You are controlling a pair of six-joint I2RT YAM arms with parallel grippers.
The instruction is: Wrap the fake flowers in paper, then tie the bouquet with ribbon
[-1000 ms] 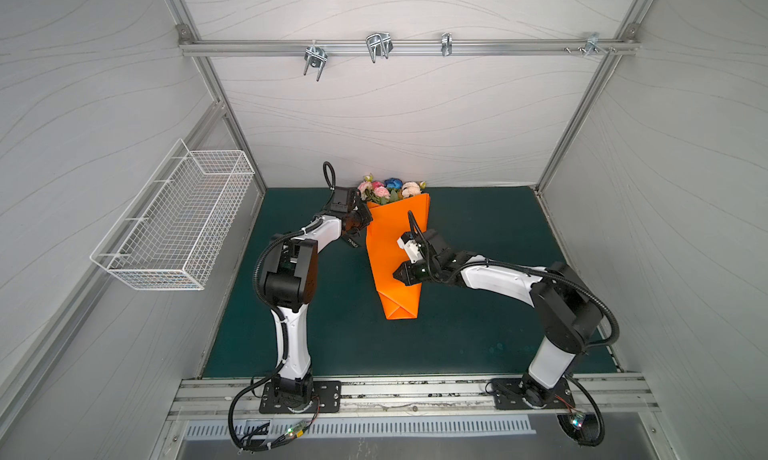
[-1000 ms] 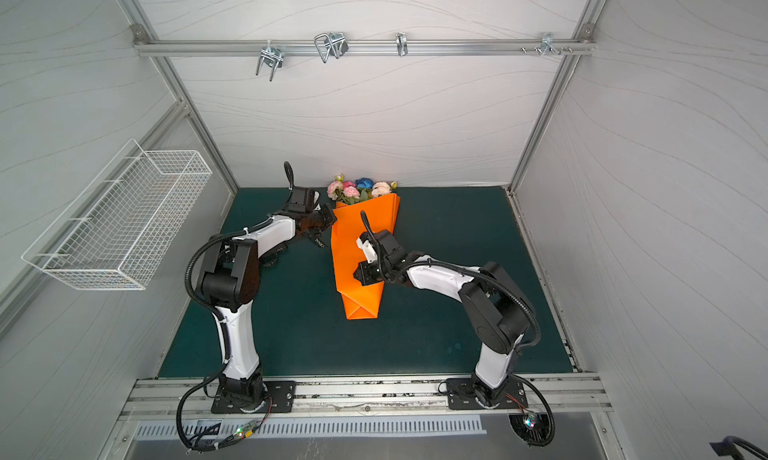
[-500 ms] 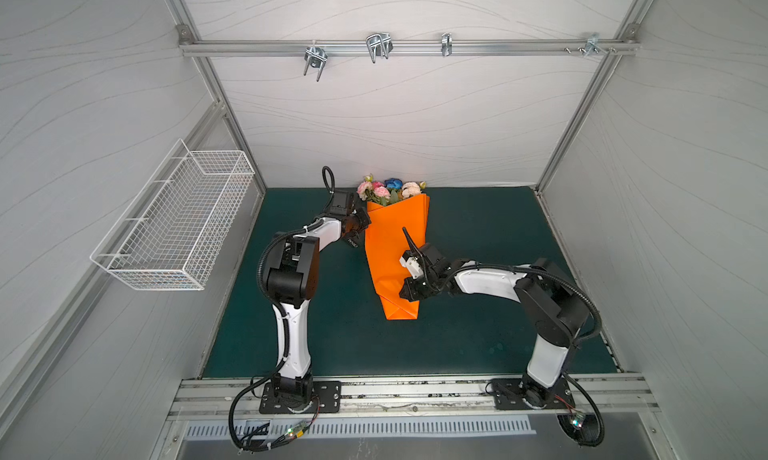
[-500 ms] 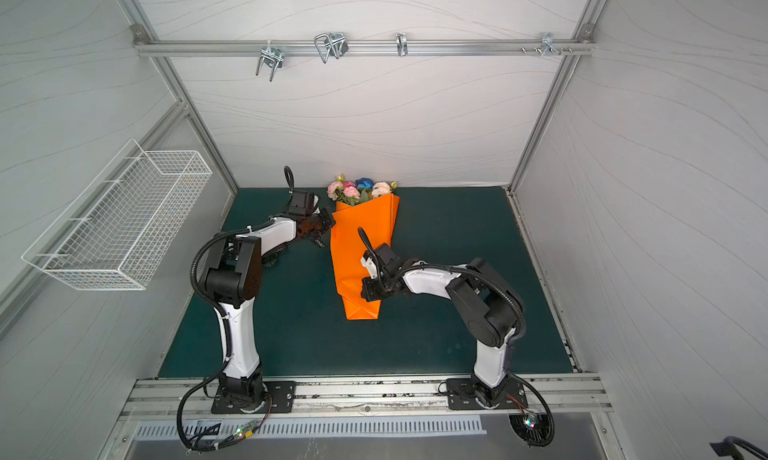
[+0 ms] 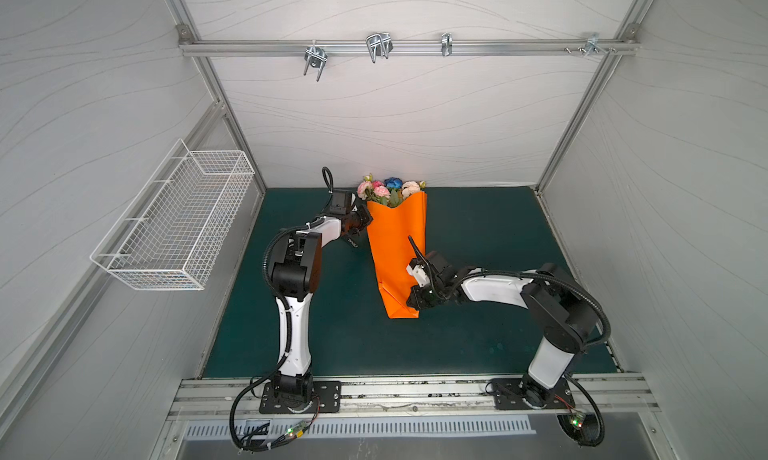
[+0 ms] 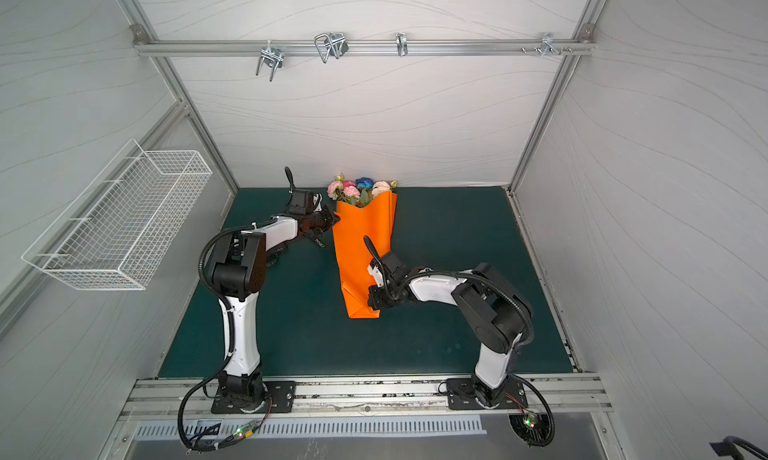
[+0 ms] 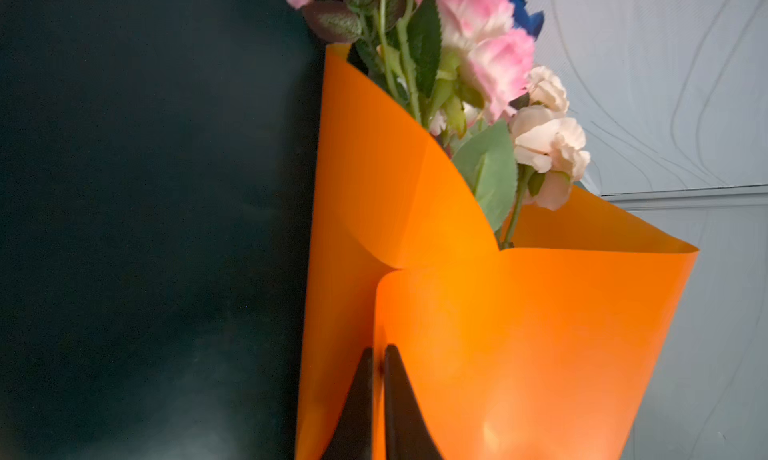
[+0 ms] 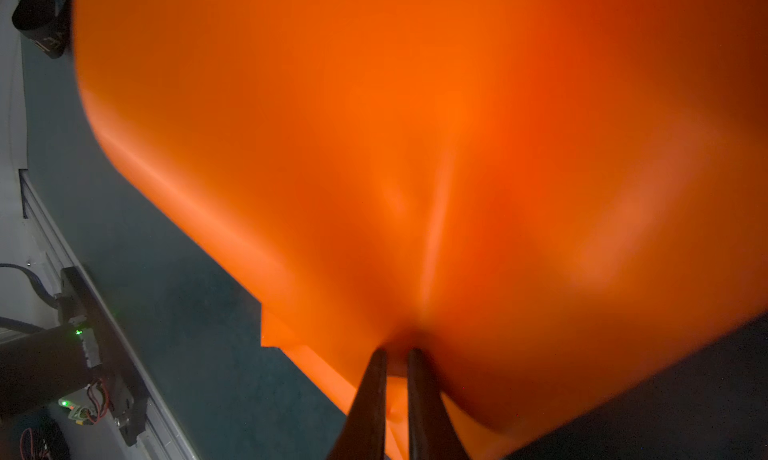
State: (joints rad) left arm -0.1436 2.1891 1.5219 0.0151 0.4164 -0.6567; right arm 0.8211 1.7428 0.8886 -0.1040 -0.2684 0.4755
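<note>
The bouquet of fake flowers (image 5: 390, 189) (image 6: 361, 189) lies on the green mat, rolled in an orange paper sheet (image 5: 397, 245) (image 6: 361, 245). Pink, peach and blue blossoms (image 7: 486, 58) stick out of its far open end; the stems are hidden inside. My left gripper (image 5: 368, 221) (image 6: 336, 220) (image 7: 378, 354) is at the wrap's upper left edge, shut on the overlapping paper edge (image 7: 519, 333). At the wrap's narrow near end, my right gripper (image 5: 411, 302) (image 6: 371, 302) (image 8: 397, 356) is shut on a puckered fold of the paper (image 8: 415, 146).
A black printed ribbon (image 5: 352, 241) (image 6: 319, 242) lies on the mat under the left arm, beside the wrap. A white wire basket (image 5: 174, 225) hangs on the left wall. A rail with hooks (image 5: 378, 48) crosses the back wall, which is close behind the blossoms.
My right gripper has slid down the wrap from its middle to the narrow near end. The left gripper has stayed at the upper left edge.
</note>
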